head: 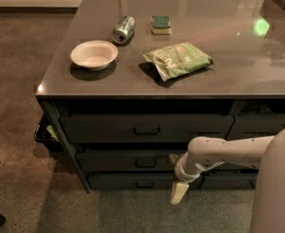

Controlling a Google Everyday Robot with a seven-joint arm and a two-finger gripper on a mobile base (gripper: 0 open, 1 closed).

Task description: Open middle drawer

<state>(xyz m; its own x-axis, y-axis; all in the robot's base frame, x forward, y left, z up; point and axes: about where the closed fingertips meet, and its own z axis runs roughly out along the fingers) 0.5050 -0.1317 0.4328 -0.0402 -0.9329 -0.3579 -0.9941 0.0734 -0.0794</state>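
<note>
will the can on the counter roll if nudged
The can lies on its side on the smooth counter, so it would likely roll. Thin metal, probably light. The gripper hangs low near the middle drawer, away from it.
</note>
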